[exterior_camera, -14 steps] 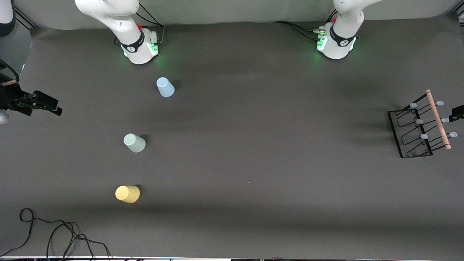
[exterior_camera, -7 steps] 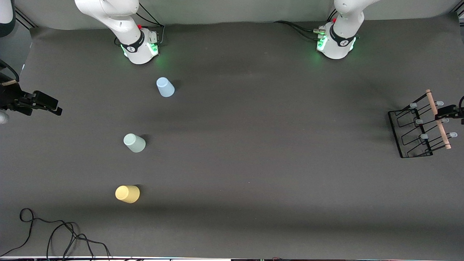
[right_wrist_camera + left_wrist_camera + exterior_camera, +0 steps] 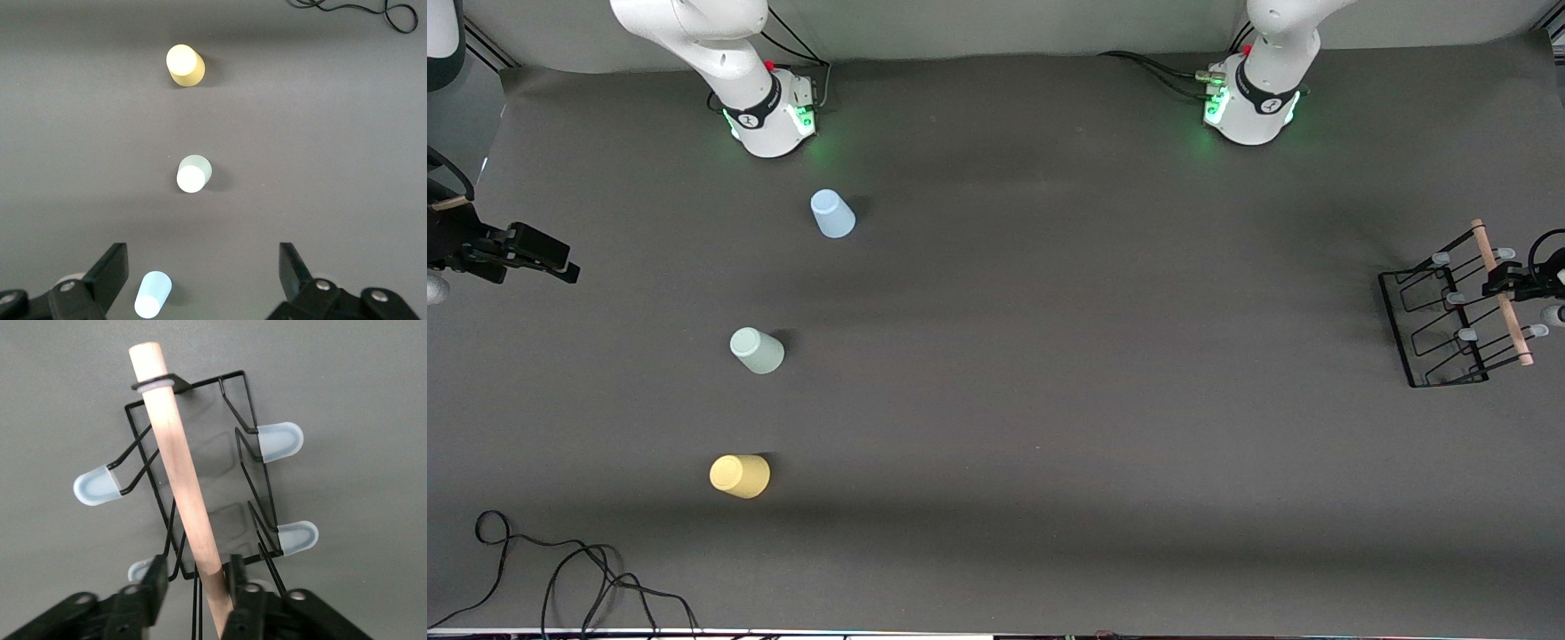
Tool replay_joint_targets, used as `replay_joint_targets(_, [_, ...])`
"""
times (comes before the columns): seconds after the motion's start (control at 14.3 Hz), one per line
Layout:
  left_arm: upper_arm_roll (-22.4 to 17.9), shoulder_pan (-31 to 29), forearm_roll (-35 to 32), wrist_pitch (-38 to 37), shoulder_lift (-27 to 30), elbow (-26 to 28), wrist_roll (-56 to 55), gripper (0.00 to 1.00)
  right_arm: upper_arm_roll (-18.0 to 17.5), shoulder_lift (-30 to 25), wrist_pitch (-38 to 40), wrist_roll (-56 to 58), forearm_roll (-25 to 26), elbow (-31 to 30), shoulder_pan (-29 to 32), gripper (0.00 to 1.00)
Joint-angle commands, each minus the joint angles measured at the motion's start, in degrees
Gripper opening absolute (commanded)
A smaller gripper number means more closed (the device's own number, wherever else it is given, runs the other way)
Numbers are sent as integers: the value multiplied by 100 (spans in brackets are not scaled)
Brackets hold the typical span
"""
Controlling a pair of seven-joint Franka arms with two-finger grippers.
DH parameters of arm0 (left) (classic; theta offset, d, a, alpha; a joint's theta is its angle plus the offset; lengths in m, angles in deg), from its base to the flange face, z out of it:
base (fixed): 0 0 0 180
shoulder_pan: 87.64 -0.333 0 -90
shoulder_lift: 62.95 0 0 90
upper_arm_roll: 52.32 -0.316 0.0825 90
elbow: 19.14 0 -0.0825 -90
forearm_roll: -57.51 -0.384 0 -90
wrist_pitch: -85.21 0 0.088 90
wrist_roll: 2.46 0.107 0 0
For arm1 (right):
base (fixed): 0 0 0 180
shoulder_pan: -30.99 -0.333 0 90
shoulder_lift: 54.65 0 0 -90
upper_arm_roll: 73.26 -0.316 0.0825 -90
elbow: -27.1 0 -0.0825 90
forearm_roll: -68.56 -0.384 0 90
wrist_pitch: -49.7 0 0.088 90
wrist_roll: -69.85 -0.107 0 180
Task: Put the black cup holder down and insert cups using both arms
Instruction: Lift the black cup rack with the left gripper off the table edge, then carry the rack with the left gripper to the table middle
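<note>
The black cup holder stands at the left arm's end of the table, its wooden handle on top. My left gripper is open, its jaws either side of the handle near the middle, with a gap on one side; it also shows in the left wrist view. Pale-blue peg tips stick out both sides. The blue cup, green cup and yellow cup stand upside down in a row at the right arm's end. My right gripper waits open and empty high above them.
The arms' green-lit bases stand at the table's back edge. A loose black cable lies at the front corner at the right arm's end, also in the right wrist view.
My left gripper has come in from the table's end and now straddles the holder's wooden handle. The right arm, cups and holder have not moved.
</note>
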Motion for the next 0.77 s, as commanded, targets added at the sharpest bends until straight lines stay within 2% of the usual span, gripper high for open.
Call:
replay_joint_targets(0.0, [42, -52, 107, 1, 83, 93, -8, 9, -46, 17, 62, -63, 51, 88, 47, 100])
replay_joint_targets(0.07, [42, -52, 143, -34, 83, 93, -8, 0, -46, 17, 62, -63, 51, 88, 47, 100])
replay_joint_targets(0.28, [59, -17, 161, -322, 188, -99, -8, 0, -46, 26, 62, -63, 51, 88, 47, 100])
replay_joint_targets(0.42, [112, 62, 204, -1015, 259, -616, -8, 0, -37, 26, 62, -63, 51, 79, 47, 100])
replay_joint_targets(0.56, [182, 264, 554, -1762, 259, -1301, -52, 0, -46, 17, 62, -63, 51, 88, 47, 100])
replay_joint_targets(0.7, [183, 614, 705, -2177, 259, -1855, -296, 0, -37, 26, 62, -54, 51, 79, 55, 100])
